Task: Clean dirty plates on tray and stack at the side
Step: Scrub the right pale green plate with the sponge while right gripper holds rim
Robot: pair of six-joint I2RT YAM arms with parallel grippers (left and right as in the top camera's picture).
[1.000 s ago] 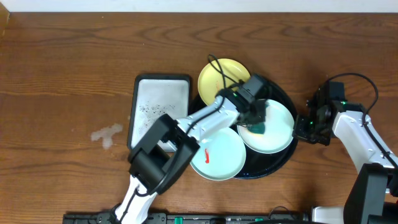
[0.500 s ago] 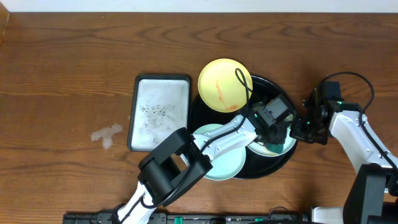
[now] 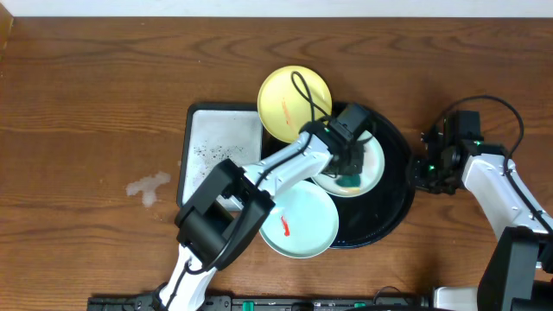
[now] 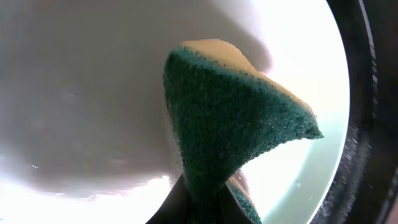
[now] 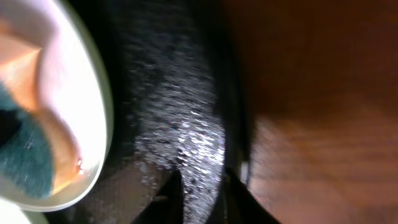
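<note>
The black tray [image 3: 396, 206] holds a mint plate [image 3: 373, 161]. My left gripper [image 3: 349, 171] is shut on a green and yellow sponge [image 4: 230, 130] and presses it on that plate [image 4: 311, 180]. A second mint plate [image 3: 302, 226] with a red smear overlaps the tray's front left rim. The yellow plate [image 3: 281, 104] with orange smears lies at the tray's back left, partly over the grey sponge tray. My right gripper [image 3: 421, 173] is opening at the black tray's right rim [image 5: 180, 124]. The mint plate [image 5: 68, 74] and the sponge show at the left of the right wrist view.
The grey rectangular sponge tray [image 3: 216, 155] lies left of the black tray. A pale wet stain [image 3: 149, 186] marks the wooden table further left. My left arm stretches across the front plate.
My left gripper swept the sponge to the tray's right side and back to the left. The scrubbed plate slid left with it. The yellow plate shifted up and left over the sponge tray.
</note>
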